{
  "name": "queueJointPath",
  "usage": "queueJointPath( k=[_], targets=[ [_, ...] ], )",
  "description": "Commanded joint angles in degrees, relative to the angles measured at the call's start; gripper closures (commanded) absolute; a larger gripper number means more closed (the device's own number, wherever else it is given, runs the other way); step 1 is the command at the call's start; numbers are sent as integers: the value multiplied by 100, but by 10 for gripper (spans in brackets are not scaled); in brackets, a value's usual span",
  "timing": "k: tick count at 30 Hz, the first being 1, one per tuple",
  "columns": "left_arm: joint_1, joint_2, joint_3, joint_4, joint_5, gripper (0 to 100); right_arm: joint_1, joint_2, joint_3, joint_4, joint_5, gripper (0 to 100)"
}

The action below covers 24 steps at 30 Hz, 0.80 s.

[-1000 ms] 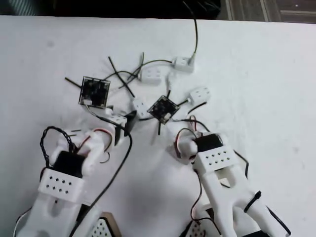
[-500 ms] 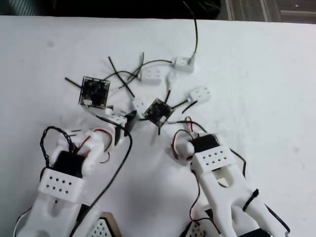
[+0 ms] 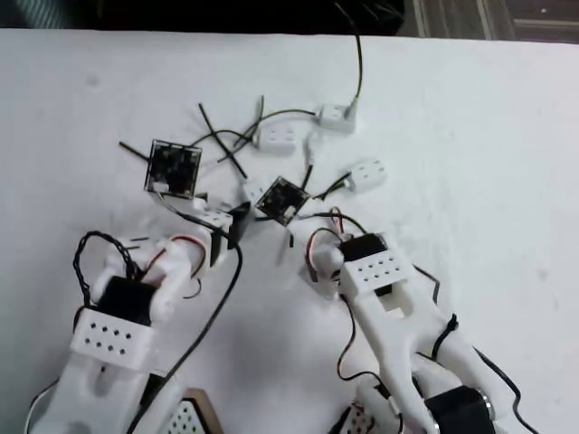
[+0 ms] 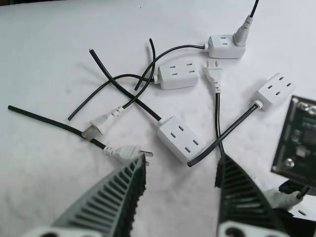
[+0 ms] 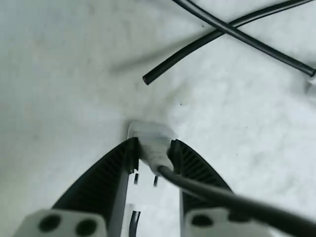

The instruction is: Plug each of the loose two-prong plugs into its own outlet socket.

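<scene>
On the matte white table (image 3: 470, 108), the left gripper (image 4: 181, 160) is hovering with its dark ribbed fingers (image 4: 116, 192) spread wide, one tip just beside a loose two-prong plug (image 4: 129, 152). A blocky white outlet socket (image 4: 181, 139) is lying nearby among crossing black cords (image 4: 123, 91). The right gripper (image 5: 153, 143) is pinching a smooth white plug body (image 5: 149, 132), its glossy lead (image 5: 222, 195) trailing.
</scene>
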Motion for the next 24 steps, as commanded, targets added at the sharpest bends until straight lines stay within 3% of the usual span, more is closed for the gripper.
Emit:
queueJointPath(
  k=[1,11,17,24],
  targets=[
    [-57,-127,-35,-114,44,756,-22,198,-9,171,53,981],
    [-198,-136,-70,-88,44,755,66,180,-202,136,18,981],
    [-936,-418,-132,-35,44,755,655,171,-826,233,18,981],
    [-1393,-1314,-123,756,-220,755,1464,233,-2180,857,18,981]
  ],
)
